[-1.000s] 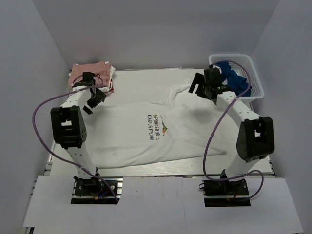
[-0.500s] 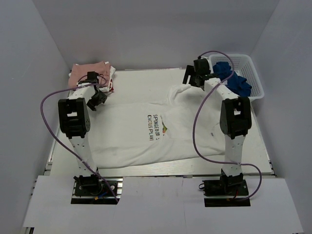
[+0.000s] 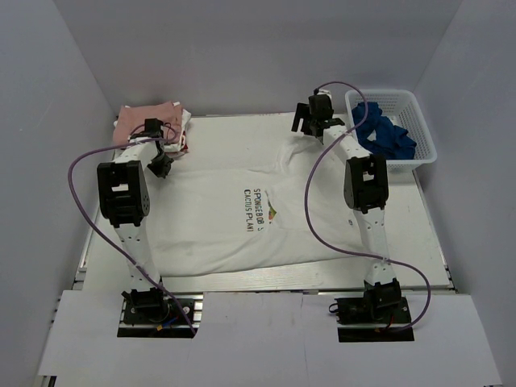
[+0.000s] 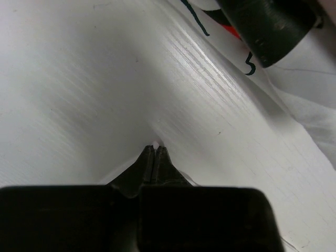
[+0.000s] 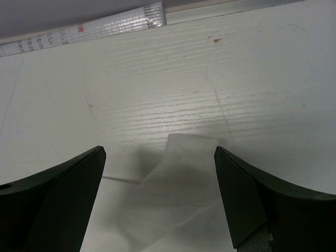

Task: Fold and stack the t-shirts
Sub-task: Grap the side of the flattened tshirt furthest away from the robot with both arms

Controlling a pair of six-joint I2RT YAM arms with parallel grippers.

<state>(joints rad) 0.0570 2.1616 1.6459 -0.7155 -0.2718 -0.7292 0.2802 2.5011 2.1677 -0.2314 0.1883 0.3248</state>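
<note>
Holding blue cloth (image 3: 387,139): basket (image 3: 426,129) | left jaws: clamped on white t-shirt (image 3: 226,226) | right jaws: spread wide

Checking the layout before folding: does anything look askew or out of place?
The white t-shirt lies crooked and rumpled, and one sleeve corner is flipped over below the open right gripper. The left gripper pinches its edge. Nothing spilled.
</note>
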